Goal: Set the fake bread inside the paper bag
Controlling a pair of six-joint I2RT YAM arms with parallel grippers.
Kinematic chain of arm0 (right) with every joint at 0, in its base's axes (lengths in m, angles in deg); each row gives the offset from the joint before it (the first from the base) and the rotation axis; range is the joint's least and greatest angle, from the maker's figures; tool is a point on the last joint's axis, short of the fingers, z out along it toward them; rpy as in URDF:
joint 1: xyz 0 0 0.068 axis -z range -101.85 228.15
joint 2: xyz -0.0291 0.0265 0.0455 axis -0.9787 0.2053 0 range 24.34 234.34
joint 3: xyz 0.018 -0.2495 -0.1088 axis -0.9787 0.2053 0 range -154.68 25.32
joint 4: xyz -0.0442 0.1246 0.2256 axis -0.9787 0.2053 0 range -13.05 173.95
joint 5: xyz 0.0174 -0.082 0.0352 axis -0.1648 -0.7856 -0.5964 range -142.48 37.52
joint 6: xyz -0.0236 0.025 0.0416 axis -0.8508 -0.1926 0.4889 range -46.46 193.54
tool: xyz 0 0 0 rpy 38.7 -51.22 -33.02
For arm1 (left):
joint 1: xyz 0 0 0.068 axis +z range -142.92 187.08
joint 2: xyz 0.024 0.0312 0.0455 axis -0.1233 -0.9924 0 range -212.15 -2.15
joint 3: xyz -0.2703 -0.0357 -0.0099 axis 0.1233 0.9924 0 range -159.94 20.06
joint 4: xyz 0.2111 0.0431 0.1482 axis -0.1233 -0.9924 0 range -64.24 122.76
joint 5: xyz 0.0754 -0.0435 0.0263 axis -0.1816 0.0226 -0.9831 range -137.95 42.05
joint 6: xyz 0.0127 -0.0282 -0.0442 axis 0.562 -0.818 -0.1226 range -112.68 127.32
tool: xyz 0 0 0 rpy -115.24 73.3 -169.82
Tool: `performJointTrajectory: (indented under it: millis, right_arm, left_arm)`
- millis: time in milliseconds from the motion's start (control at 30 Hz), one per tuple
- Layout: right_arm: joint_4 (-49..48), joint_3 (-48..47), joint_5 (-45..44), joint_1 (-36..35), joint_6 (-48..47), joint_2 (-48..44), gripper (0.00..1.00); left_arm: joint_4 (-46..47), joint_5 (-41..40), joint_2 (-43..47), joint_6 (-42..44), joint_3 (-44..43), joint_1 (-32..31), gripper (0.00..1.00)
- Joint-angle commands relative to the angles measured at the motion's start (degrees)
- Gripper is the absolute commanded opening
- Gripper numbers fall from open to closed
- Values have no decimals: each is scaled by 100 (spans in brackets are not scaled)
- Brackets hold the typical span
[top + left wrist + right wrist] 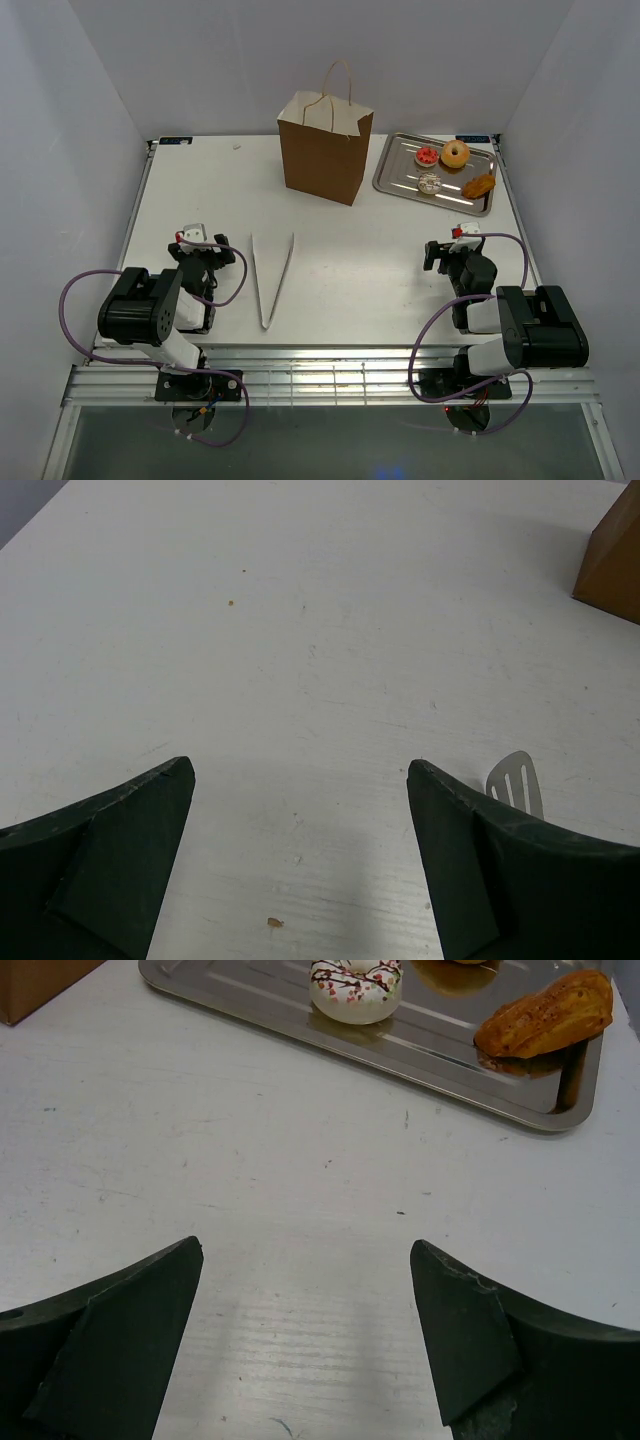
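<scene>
Top view: fake bread (455,153) is sitting on the metal tray (383,172) just right of the paper bag (325,150), which is standing unsupported, so a nudge is risking toppling it. Left wrist: left gripper (300,770) is hanging spread and empty, front-left of the bag. Right wrist: right gripper (305,1245) is gaping empty, front-right of the bag; fingers catching the tray rim could be shoving the bread instead of lifting it.

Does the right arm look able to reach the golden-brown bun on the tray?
Probably yes: the right claw is open, only bare table lies between it and the metal tray, and the bun sits uncovered near the tray's front edge.
</scene>
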Motion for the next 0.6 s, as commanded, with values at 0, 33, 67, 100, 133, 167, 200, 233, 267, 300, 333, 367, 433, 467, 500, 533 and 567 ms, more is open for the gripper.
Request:
performJointTrajectory:
  millis: [0, 33, 67, 100, 133, 167, 200, 233, 267, 300, 333, 367, 433, 467, 500, 533, 567]
  right_arm:
    - [-350, -94, -115, 18, -188, -33, 90]
    - [-341, -103, -115, 18, -180, -24, 90]
    - [-341, -94, -115, 18, -180, -33, 90]
    - [-341, -94, -106, 18, -188, -24, 90]
    - [-341, -94, -115, 18, -180, -24, 90]
    - [-341, -94, -115, 18, -188, -24, 90]
    - [-332, -103, -115, 18, -188, -24, 90]
    - [-332, -103, -106, 18, -180, -24, 90]
    - [-332, -103, -115, 18, -180, -24, 90]
    - [-332, -103, -115, 18, -188, -33, 90]
    - [-332, -94, -115, 18, -180, -24, 90]
    - [-384, -86, -115, 9, -188, -50, 90]
    - [-88, -199, -289, -70, -223, -582, 90]
    - [1028, -382, -404, -201, -189, -874, 90]
    - [1874, -680, -570, -228, 55, -1146, 90]
    - [2674, -1040, -677, -229, 301, -1436, 90]
    - [4249, -1800, -599, -246, 600, -1491, 90]
  left_arm:
    - [149, -16, 69, 97, -97, 19, 98]
    - [149, -16, 69, 106, -97, 10, 98]
    - [149, -16, 69, 97, -97, 10, 98]
    - [149, -16, 69, 106, -97, 19, 98]
    - [158, -25, 69, 106, -97, 10, 98]
    - [149, -25, 69, 106, -97, 19, 98]
    - [149, -16, 69, 106, -97, 19, 98]
    - [158, -16, 69, 106, -97, 19, 98]
    - [140, -16, 69, 97, -97, 19, 98]
    - [114, -7, 61, 88, -123, 19, 98]
    - [105, 2, 78, 88, -115, 10, 98]
    - [209, -68, 95, 114, -89, 1, 98]
    - [-541, 35, 732, 403, -298, -156, 98]
    - [-1763, 37, 963, 474, -508, -305, 98]
    - [-2350, 2, 1122, 492, -754, -341, 98]
    - [-2956, -59, 1254, 275, -1261, -359, 98]
    - [-3989, -190, 1499, 116, -1492, -359, 98]
